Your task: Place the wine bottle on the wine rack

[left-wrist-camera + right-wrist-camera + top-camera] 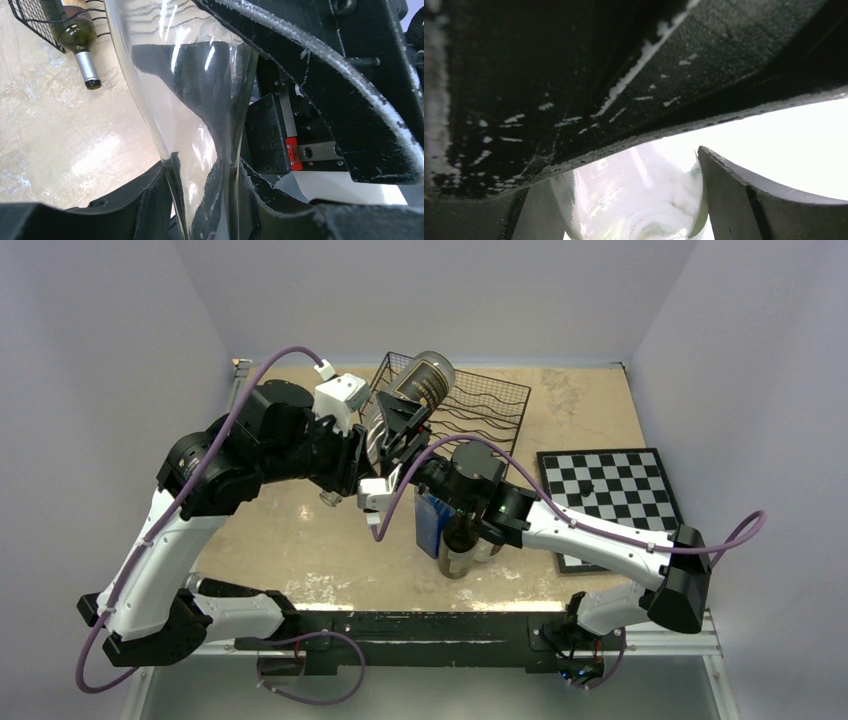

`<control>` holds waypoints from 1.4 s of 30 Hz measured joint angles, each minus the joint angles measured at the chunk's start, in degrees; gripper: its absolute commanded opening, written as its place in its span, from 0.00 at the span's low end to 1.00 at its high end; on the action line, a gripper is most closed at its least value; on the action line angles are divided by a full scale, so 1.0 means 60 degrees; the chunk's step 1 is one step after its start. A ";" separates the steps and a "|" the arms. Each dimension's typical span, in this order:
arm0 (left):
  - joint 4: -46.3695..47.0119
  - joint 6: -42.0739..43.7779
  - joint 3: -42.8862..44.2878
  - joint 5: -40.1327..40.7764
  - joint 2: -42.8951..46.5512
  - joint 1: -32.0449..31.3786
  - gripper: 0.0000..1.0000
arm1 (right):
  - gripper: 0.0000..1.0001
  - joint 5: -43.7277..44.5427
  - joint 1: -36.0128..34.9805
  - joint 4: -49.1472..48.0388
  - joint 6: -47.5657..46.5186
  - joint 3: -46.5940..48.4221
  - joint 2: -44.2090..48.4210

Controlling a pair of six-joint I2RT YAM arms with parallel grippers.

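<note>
A clear wine bottle (422, 383) with a dark label is held tilted above the near left part of the black wire wine rack (490, 405), base up and away. My left gripper (372, 447) is shut on its narrow neck end, which fills the left wrist view (190, 100). My right gripper (405, 437) is shut on the same bottle beside the left one. In the right wrist view the clear glass (634, 200) sits between my fingers (734, 200), under the left gripper's black finger. A corner of the rack (35, 20) shows in the left wrist view.
A green bottle (77, 35) lies in the rack with its capped neck sticking out over the table. A blue box (430, 525) and upright bottles (458, 545) stand under my right arm. A chessboard (610, 490) lies at the right.
</note>
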State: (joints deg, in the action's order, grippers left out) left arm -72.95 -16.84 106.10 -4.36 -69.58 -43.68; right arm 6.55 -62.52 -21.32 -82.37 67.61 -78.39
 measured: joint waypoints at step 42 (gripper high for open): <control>-0.0284 0.1504 0.1792 0.2626 -0.0237 -0.0331 0.00 | 0.98 -0.0823 0.0237 -0.1501 -0.0783 0.0036 -0.0331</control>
State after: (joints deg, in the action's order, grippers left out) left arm -74.65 -7.81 116.86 11.40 -71.00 -45.67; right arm 1.61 -61.10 -30.33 -87.07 67.83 -80.38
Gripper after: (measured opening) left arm 0.462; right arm 0.985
